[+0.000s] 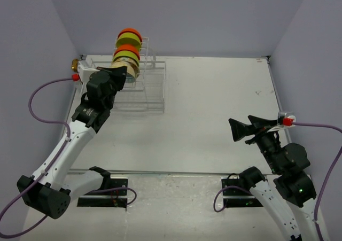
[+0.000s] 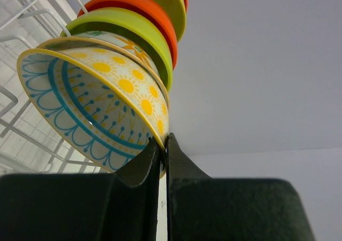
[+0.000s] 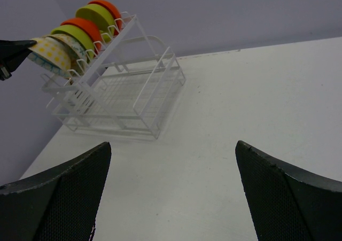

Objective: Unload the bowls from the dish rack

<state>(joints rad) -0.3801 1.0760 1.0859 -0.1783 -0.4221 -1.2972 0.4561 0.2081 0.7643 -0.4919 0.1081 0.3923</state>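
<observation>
Left wrist view showed the left fingers [image 2: 141, 169] almost closed, pinching the lower rim of the front patterned bowl [image 2: 101, 107] between their tips. The bowl was cream-white with yellow sun-like dots, blue scallops and a thin yellow rim. It stood on edge, tilted, at the near end of a row held in the upright slotted part of the dish rack [image 1: 148, 91]. Behind it sat a second patterned bowl [image 3: 73, 42], then lime-green bowls [image 3: 95, 12] and orange bowls [image 3: 109, 7] in turn, all packed close with rims overlapping.

The rack stood in the far-left corner of the counter [image 1: 214, 107], close to the left wall [image 1: 32, 48] and the back wall [image 1: 203, 16]. A broad stretch of white counter lay to its right. The right fingers [image 3: 59, 198] were spread wide, holding nothing, over the near-right part of the counter and well apart from the rack.
</observation>
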